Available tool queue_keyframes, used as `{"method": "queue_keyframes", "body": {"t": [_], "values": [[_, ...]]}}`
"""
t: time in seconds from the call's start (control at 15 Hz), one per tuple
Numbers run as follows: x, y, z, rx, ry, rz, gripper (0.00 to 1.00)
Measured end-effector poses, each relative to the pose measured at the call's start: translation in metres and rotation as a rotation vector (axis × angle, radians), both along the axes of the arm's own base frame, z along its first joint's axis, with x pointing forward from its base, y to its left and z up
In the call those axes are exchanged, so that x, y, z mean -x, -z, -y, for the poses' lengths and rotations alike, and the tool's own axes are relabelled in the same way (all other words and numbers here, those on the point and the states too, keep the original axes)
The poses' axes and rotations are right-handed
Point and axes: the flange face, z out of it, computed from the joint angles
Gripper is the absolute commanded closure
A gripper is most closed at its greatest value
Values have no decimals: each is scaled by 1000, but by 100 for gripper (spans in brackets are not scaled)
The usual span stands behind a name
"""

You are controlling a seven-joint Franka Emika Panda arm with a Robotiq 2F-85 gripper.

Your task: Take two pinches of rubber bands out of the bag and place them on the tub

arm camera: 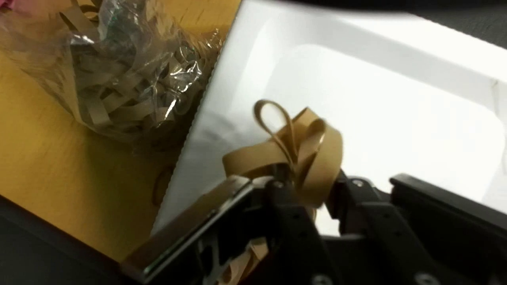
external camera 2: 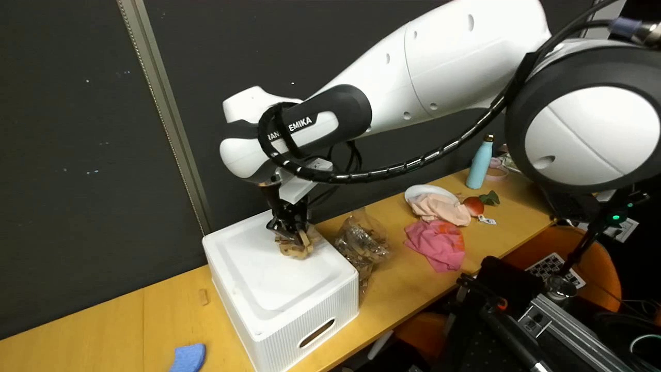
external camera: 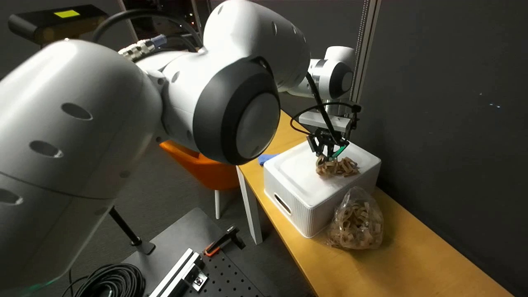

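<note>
The white tub (external camera: 297,175) stands upside down on the wooden table, its recessed white base facing up, and shows in both exterior views (external camera 2: 258,268). The clear plastic bag (external camera: 357,222) of tan rubber bands sits beside it on the table; it also shows in the wrist view (arm camera: 130,87). My gripper (arm camera: 309,182) is just above the base, with a bunch of tan rubber bands (arm camera: 323,158) pinched between its fingers. More rubber bands (arm camera: 247,259) show behind the left finger. In an exterior view, bands (external camera: 348,167) spread on the base under the gripper (external camera: 328,154).
A dark wall runs behind the table. A blue cloth (external camera 2: 188,356) and a small tan piece (external camera 2: 204,296) lie on the table. On the bag's far side are a pink cloth (external camera 2: 439,245), a white bowl (external camera 2: 426,191) with peach cloth, and a blue bottle (external camera 2: 480,163).
</note>
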Motion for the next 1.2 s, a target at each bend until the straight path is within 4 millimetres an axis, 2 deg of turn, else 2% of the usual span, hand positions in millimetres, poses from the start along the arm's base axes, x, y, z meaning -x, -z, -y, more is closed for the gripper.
{"method": "queue_keyframes", "body": {"t": [0.33,0.4,0.8,1.2], "values": [[-7,3,-5,-9,-31,15,5],[-8,3,-5,-10,-35,18,1],[-15,-9,-2,6,-47,48,0],[-18,-12,9,45,-48,59,0]]}}
